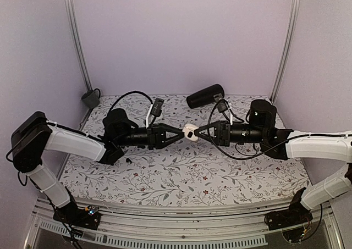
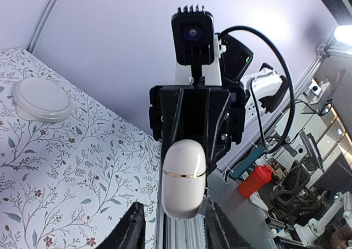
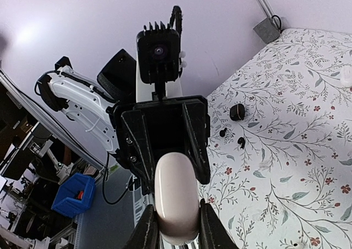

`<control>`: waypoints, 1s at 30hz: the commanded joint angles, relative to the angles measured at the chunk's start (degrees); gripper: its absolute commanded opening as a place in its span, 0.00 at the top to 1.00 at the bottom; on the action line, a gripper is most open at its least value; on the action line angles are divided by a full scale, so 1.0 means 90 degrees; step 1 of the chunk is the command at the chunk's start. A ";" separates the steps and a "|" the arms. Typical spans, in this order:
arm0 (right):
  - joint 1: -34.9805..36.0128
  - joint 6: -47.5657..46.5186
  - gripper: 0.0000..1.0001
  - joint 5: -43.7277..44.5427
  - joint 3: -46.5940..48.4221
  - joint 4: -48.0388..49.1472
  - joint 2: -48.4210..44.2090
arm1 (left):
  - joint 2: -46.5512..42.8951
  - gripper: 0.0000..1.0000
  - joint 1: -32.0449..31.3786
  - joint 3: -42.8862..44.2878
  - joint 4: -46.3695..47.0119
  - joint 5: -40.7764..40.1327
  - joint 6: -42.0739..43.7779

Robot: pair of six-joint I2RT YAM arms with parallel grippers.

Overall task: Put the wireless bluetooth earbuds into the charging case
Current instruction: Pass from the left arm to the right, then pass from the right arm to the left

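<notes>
**While it hangs over mid-table, the case [image 1: 190,132] has one grip on it**

Though both claws reach it, only the right gripper [image 3: 172,227] is clenched on its near end. The left gripper [image 2: 175,230] stands released, one finger clearly apart from the shell. Fingertips are visible in both wrist views. Two tiny black earbuds [image 3: 241,142] lie on the table [image 1: 181,172] at the left, too small to make out.

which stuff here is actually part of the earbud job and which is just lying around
For the job: charging case, clamped in the right gripper; left gripper; two tiny black earbuds on the table.
Lying about: white round container, grey cup, black cylinder.
</notes>
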 commanded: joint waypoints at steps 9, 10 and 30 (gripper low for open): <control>0.0100 0.0510 0.97 0.0447 -0.0038 0.0894 -0.0080 | 0.0372 0.60 -0.0184 -0.0006 0.1646 -0.0604 -0.0818; 0.0098 0.0520 0.97 0.0430 -0.0029 0.0910 -0.0059 | 0.0385 0.61 -0.0187 0.0002 0.1645 -0.0604 -0.0826; 0.0143 0.0794 0.97 0.0187 0.0024 0.1217 0.0272 | 0.0548 0.68 -0.0240 0.0242 0.1829 -0.0378 -0.0964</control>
